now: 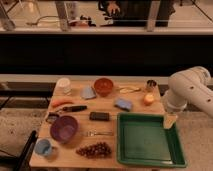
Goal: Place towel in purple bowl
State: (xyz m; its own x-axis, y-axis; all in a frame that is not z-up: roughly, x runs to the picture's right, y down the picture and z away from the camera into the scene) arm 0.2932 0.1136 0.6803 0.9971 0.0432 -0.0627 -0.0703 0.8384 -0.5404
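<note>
**Gripper hanging over the far right corner of the green tray**

Nearest the viewer, grapes [95,149] and a blue cup [43,147] are lying on the wooden table [111,126], well left of the gripper [170,120] and nearer than it. The green tray [148,161] is sitting just below it. The purple bowl [64,128] is standing far to its left, apart from the towel. The gripper itself is hanging from the white arm [187,90]; whether it is spread or pressed together cannot be told. The towel [123,104] is lying on the table left of the gripper and slightly beyond it, untouched. Farther still, an orange bowl [104,86] is standing.
</note>
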